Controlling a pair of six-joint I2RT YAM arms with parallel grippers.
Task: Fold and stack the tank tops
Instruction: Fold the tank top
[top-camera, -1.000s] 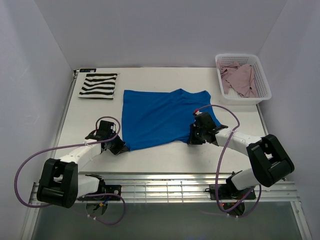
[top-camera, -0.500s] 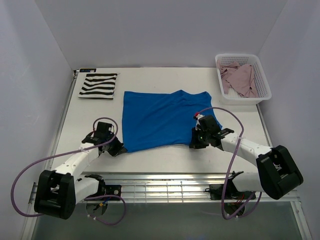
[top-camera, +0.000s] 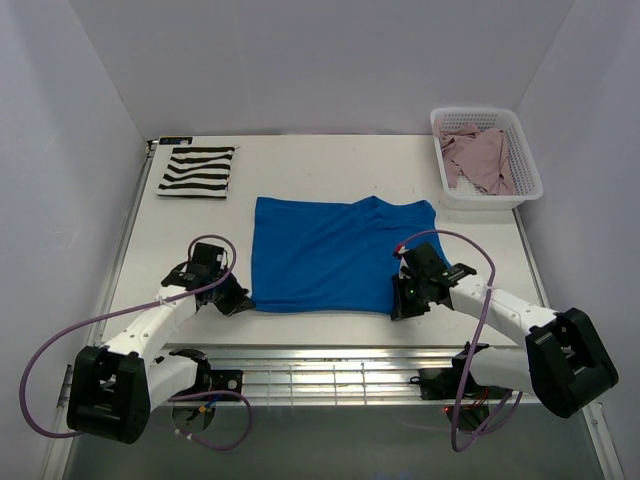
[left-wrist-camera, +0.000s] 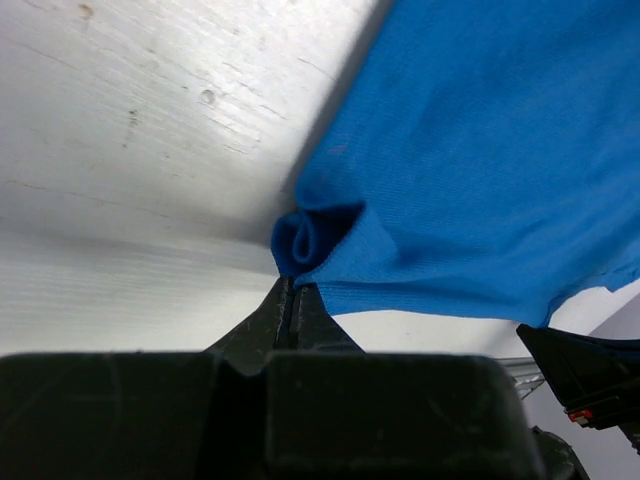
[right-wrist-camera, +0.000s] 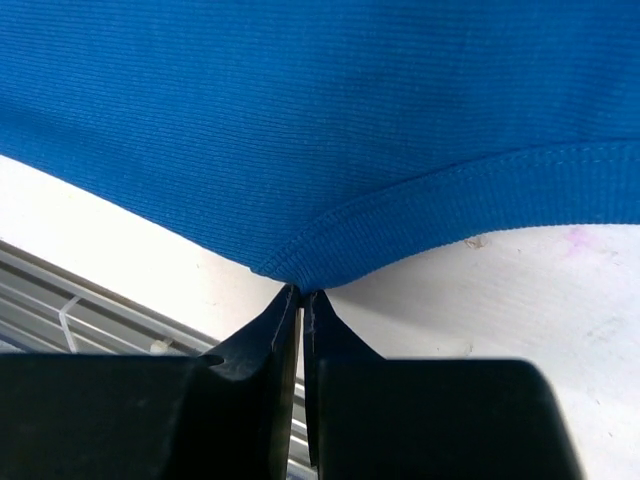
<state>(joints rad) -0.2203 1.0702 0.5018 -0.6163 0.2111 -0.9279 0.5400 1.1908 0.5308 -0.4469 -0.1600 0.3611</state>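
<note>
Left jaws clenched on the near-left hem corner of the blue top (top-camera: 330, 250), right jaws clenched on its near-right hem. The top lies spread on the table (top-camera: 330, 165), left of the basket (top-camera: 530, 190). Lifting both corners level and evenly taut should give a square fold. No legible writing.

White lattice basket (top-camera: 481, 200) at far right corner of white table (top-camera: 320, 160).

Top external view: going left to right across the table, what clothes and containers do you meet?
Black-and-white striped tank top, bright blue tank top, white plastic lattice basket holding a dusty-pink top.
</note>
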